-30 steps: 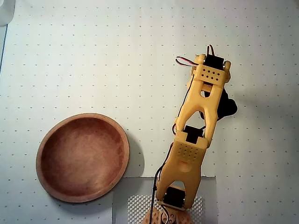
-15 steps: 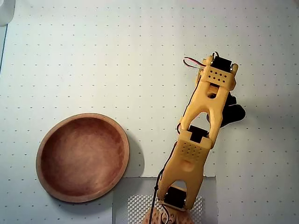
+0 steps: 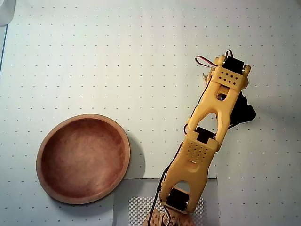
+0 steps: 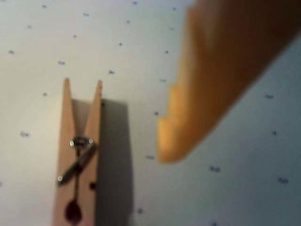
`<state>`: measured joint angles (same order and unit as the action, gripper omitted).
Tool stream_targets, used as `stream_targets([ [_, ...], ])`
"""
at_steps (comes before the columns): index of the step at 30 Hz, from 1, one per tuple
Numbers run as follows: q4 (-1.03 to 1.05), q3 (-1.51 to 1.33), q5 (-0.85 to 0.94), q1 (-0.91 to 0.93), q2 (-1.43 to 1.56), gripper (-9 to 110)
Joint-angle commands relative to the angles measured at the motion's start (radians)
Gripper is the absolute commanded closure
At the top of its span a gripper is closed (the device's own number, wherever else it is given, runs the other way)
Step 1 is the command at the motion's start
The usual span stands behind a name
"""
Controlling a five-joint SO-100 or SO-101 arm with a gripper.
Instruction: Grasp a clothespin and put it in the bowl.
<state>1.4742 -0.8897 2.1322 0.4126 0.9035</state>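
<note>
The clothespin [image 4: 77, 155] lies flat on the dotted white mat in the wrist view, at lower left, its two slim prongs pointing up and its metal spring showing. Only one blurred yellow finger [image 4: 202, 89] of my gripper shows there. It hangs to the right of the clothespin, apart from it, with nothing held. The other finger is out of view. In the overhead view the yellow arm [image 3: 202, 141] reaches up and to the right, and its wrist [image 3: 230, 77] covers the gripper and most of the clothespin. The reddish-brown bowl [image 3: 47, 141] sits empty at lower left.
The arm's base [image 3: 171, 214] stands on a grey patterned pad at the bottom edge. Red and black wires [image 3: 204, 60] loop off the wrist. A pale object [image 3: 5, 12] sits in the top left corner.
In the overhead view the arm has swung steadily to the right, carrying the wrist further from the bowl. The bowl has not moved.
</note>
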Motion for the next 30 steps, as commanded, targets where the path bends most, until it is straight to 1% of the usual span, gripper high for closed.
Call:
stream_targets([
  [1,0.0,0.094,0.012,0.014,0.006,77],
  [11,0.011,0.12,0.107,0.002,-0.032,77],
  [23,0.009,0.127,0.095,-0.04,-0.08,77],
  [30,0.002,0.132,0.026,-0.04,-0.094,77],
])
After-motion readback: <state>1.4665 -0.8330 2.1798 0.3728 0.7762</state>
